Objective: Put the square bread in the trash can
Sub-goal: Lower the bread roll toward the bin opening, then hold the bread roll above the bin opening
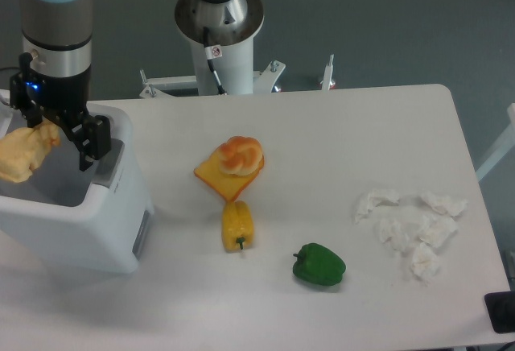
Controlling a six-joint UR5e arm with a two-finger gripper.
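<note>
While I hang over the open mouth of the trash can (80, 226), the only marking I can find anywhere is a small red-and-white sticker on my white mounting column (216, 51), and it is too small to read. A blue light glows on the side of my wrist.

The trash can is a boxy white plastic bin with rounded corners, smooth and faintly glossy, grey inside, with a grey flap (109, 162) tilted along its right rim. The square bread (24, 151) is a pale cream-yellow chunk — lumpy, soft-looking, blocky rather than flat — sitting at the left of the bin's opening, partly cut off by the picture's edge. It touches my left finger or lies just beside it; I cannot tell which.

On the white table (362, 142) a flat orange bread slice (224, 178) lies cornerwise with a round glazed bun (240, 154) on top. Just in front lies a smooth waxy yellow pepper (237, 225), stem toward the camera, and further right a glossy, ribbed green pepper (319, 265). Well apart, near the right edge, sit several crumpled white paper wads (410, 226).

My forearm drops straight down, grey metal sleeve under a pale blue joint cap, ending in the black gripper (58, 130) pointing into the bin. My fingers stand spread — the right one (95, 143) over the flap, the left near the bread — with nothing clamped between them.
</note>
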